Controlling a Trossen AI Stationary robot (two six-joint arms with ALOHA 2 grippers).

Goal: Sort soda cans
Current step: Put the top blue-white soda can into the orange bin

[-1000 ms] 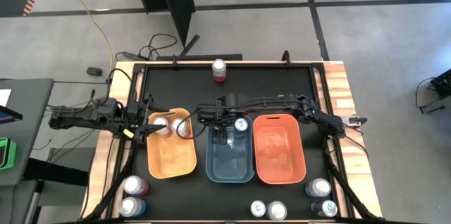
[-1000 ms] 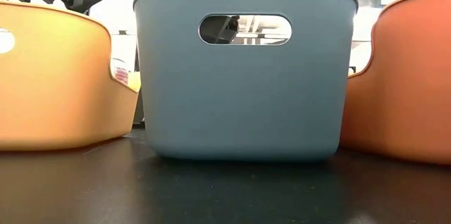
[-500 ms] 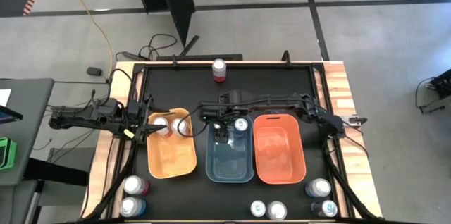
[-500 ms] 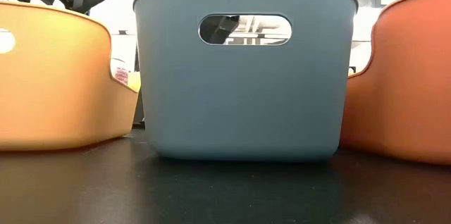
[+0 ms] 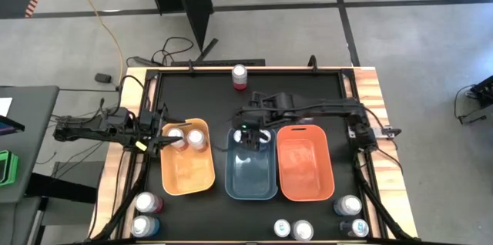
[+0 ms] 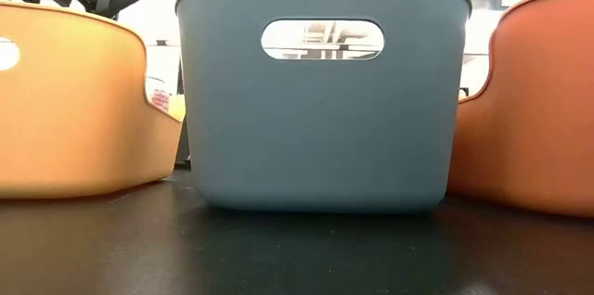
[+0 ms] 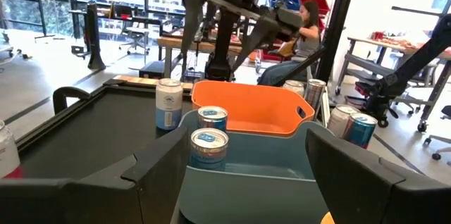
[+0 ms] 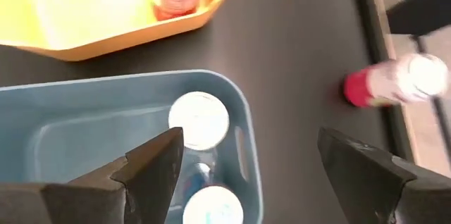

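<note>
Two soda cans (image 5: 245,135) (image 5: 264,137) stand in the far end of the blue bin (image 5: 251,176); the right wrist view shows their tops (image 8: 199,120) (image 8: 208,206). Above them hangs my right gripper (image 8: 254,160), open, slanting down, holding nothing. Two more cans (image 5: 176,137) (image 5: 196,139) stand in the yellow-orange bin (image 5: 187,172). At that bin's far left corner my left gripper (image 7: 246,175) waits level and open. A red can (image 5: 240,76) stands alone near the far edge.
The red-orange bin (image 5: 305,172) stands right of the blue one. Loose cans stand along the near edge: at the left (image 5: 146,203), the middle (image 5: 282,229) and the right (image 5: 348,205). The right arm (image 5: 323,108) reaches across the far half of the table.
My right gripper has risen out of the blue bin's far end and drawn a little toward the far edge. The can that it covered now stands free in the bin beside the other one. The bins have kept still.
</note>
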